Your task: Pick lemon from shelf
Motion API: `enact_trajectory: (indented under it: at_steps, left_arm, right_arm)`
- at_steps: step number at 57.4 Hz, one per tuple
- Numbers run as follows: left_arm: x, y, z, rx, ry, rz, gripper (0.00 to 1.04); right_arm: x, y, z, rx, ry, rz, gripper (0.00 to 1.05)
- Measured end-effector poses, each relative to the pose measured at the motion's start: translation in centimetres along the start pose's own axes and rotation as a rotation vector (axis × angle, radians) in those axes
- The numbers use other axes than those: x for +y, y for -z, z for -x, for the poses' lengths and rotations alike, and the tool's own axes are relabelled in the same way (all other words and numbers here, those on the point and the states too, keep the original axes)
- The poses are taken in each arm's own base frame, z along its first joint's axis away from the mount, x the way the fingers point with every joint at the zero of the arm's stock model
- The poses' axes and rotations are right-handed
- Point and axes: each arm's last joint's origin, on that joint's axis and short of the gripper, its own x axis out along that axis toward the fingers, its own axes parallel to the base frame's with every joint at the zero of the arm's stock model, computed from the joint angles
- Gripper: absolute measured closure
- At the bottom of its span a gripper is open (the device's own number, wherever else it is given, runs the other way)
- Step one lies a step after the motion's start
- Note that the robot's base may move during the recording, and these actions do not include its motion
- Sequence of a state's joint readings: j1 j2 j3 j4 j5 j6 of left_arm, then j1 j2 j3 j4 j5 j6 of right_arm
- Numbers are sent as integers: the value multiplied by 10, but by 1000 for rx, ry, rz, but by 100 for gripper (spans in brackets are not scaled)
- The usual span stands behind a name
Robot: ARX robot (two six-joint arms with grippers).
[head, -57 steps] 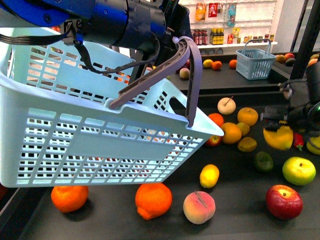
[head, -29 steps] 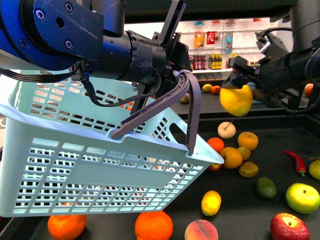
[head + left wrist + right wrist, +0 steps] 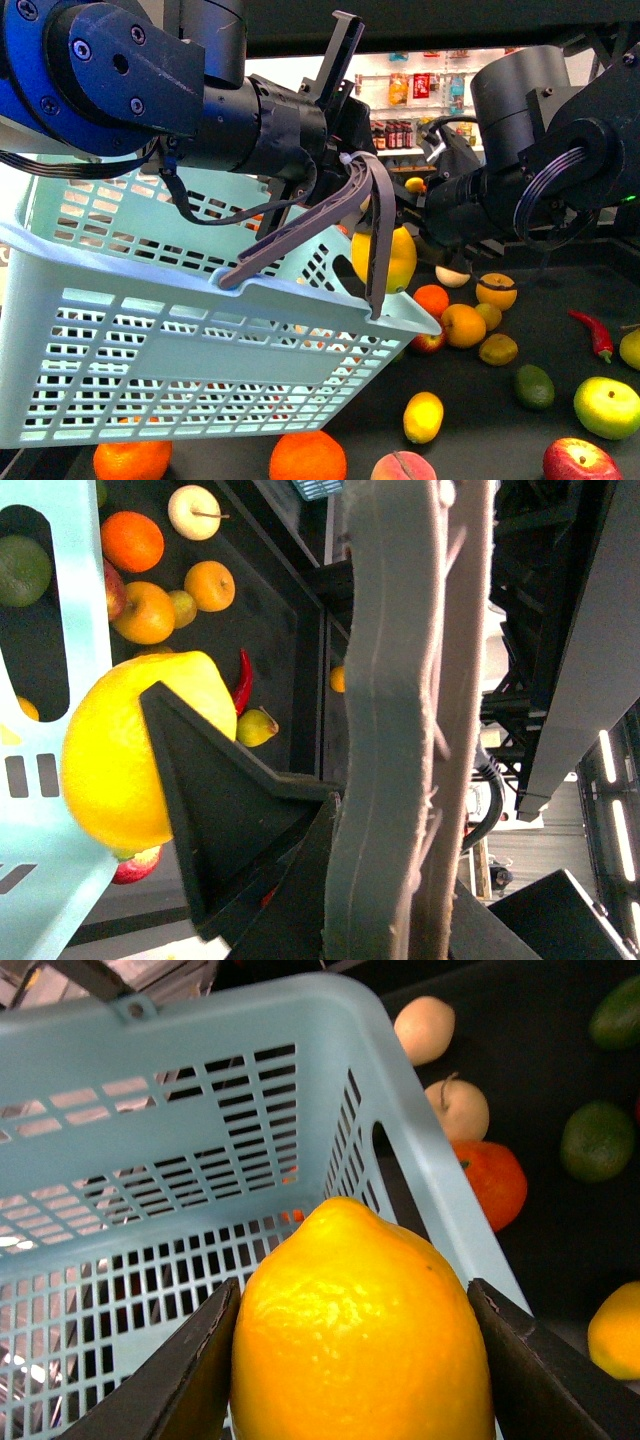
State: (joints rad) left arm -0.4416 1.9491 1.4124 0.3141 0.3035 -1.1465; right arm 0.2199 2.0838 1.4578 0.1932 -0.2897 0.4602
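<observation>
"Where is the lemon (image 3: 397, 258)?"

"In the right gripper (image 3: 355, 1295). Its jaws are clamped on both sides of the fruit. It is held above the shelf (image 3: 480, 405), just beside the near corner of the pale blue basket (image 3: 150, 330) and over its rim."

"And the basket?"

"It hangs tilted from its grey handle (image 3: 400, 680), and the left gripper (image 3: 345, 120) has its jaws clenched around that."

"Anything in it?"

"Orange patches show through the slots. They lie behind it, not inside."

"What sits on the shelf?"

"Loose fruit on the black tray: an orange (image 3: 307, 455), a peach (image 3: 402, 467), a red apple (image 3: 580, 462), an avocado (image 3: 534, 386), a red chilli (image 3: 590, 333) and a small yellow fruit (image 3: 422, 415)."
</observation>
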Motion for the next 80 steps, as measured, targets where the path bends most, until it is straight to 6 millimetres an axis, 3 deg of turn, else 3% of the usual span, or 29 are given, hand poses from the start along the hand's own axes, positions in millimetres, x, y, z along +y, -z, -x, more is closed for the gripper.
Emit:
enact_trajectory:
  at_steps: [10,14,29,37,41,46,49,52,61,72,80]
  left_arm:
    - [0,-1,0,-4,-2,0,96]
    - [0,-1,0,-1,0,0,96]
    - [-2,0,0,14,13,0,96]
    - [-6,4,-2,27,29,-8,96]
    - [-5,2,-2,15,21,-1,96]
    - [-4,0,-1,8,18,4,96]
    - [-4,0,-1,6,17,-2,96]
    - [-4,0,-1,6,17,-4,96]
    - [-3,0,-1,3,15,-2,96]
    - [-4,0,-1,6,17,-1,96]
    - [-4,0,-1,6,16,-2,96]
  right_arm:
    - [5,10,-2,22,-41,-4,21]
    - [5,11,-2,22,-48,-14,7]
    - [-7,2,6,-24,-24,-14,7]
    - [-35,-18,28,-119,76,6,7]
    - [-67,-40,53,-208,190,29,7]
    - [-100,-47,71,-232,283,47,7]
    - [-132,-37,77,-202,361,46,7]
    - [-149,-25,75,-165,395,43,7]
    - [-184,22,57,-28,451,17,7]
    - [-197,67,24,95,458,-1,7]
    - [-194,85,-8,160,448,-4,7]
